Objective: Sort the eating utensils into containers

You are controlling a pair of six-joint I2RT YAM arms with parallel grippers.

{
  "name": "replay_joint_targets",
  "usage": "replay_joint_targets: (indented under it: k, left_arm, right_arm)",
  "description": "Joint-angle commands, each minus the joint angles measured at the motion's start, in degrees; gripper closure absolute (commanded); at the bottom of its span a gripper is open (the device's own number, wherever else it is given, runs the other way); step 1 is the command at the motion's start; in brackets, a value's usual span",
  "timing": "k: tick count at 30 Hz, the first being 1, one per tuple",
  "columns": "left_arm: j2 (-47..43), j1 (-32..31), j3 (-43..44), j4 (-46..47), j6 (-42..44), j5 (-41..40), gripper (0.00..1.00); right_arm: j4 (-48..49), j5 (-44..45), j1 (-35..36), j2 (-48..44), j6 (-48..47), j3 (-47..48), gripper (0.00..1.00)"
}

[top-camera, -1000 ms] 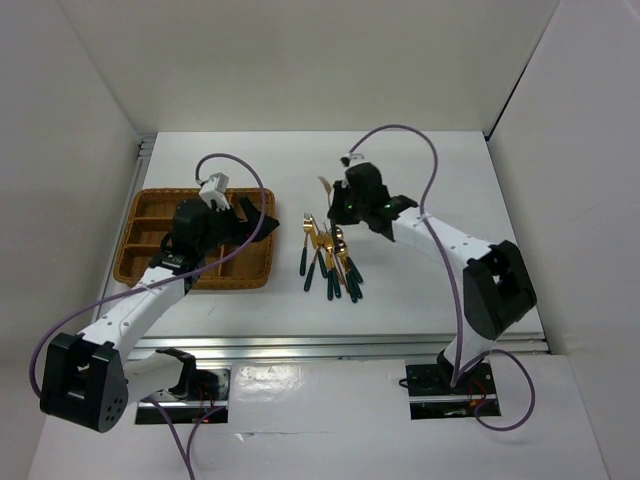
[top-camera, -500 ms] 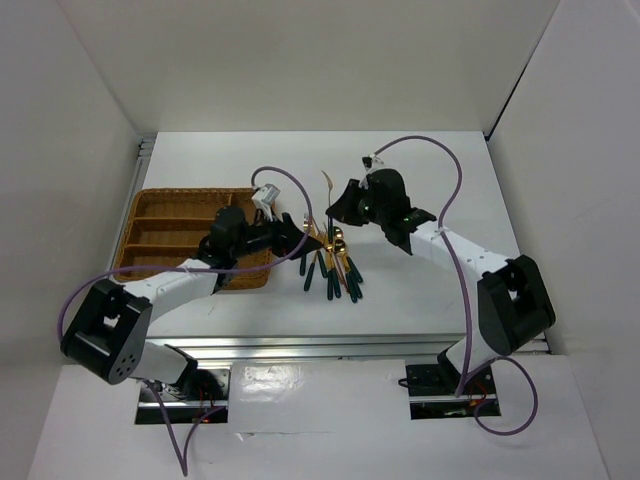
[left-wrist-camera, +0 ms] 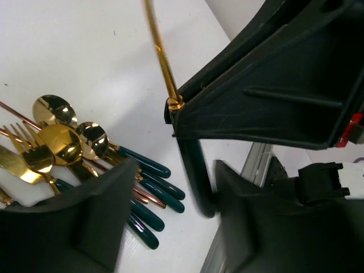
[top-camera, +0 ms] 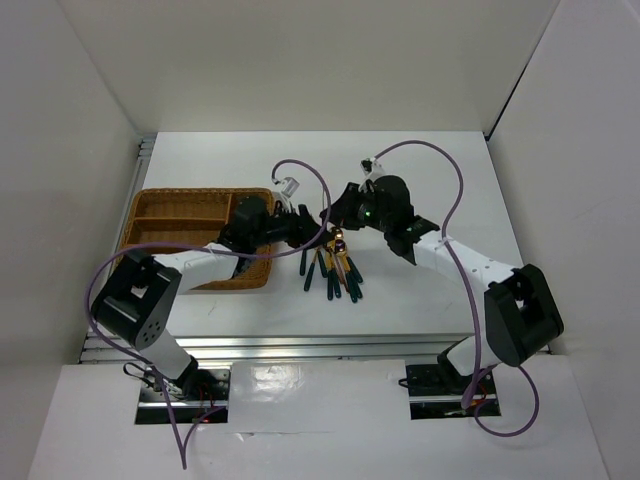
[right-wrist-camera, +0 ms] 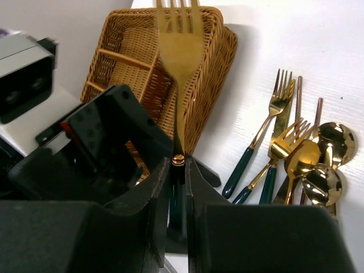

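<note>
- The fork [right-wrist-camera: 181,51] is held head-up above the worktop [top-camera: 420,300], at 12 o'clock of the cutlery pile [top-camera: 335,270], and is clamped by its handle in the right claw [right-wrist-camera: 176,187], apparently for a handover.
- The left claw [left-wrist-camera: 176,187] is spread apart around that handle.
- The wicker tray [top-camera: 160,205] is placed at 9 o'clock, within the left arm's reach.

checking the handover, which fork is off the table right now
The fork clamped by its handle in the right gripper, gold tines up; the other forks lie flat on the table.
</note>
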Motion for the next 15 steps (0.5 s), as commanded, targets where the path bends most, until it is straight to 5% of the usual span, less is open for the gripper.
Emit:
replay_joint_targets:
  k: [1,4,5,9,12,15]
  left_arm:
    - [1.3,-0.9,3.5,4.3,-0.6,0.8,0.36]
    - [1.9,-0.9,4.8,1.9,-0.6,0.0,0.57]
    - [1.9,-0.9,4.8,1.9,-0.6,0.0,0.73]
    - [1.2,-0.9,5.4,-0.4,0.1,-1.4,0.93]
    - [0.6,-0.9,6.1,-4.2,0.6,-4.7,0.96]
    - [0.6,0.9,7.6,-9.6,1.2,-6.3,1.00]
  right_arm:
    - [4.3,-1.2,1.0,-1.2,0.6,0.2,1.00]
    - [4.3,-0.5,1.0,-0.6,0.6,0.2,1.00]
    - [3.8,-0.5,1.0,-0.6,0.6,0.2,1.00]
    - [2.4,0.9,1.5,0.7,0.6,1.5,0.97]
    - [-1.3,3.0,1.5,1.3,-0.6,3.6,0.71]
    - [-5.5,5.9,1.5,1.3,-2.0,5.3,0.57]
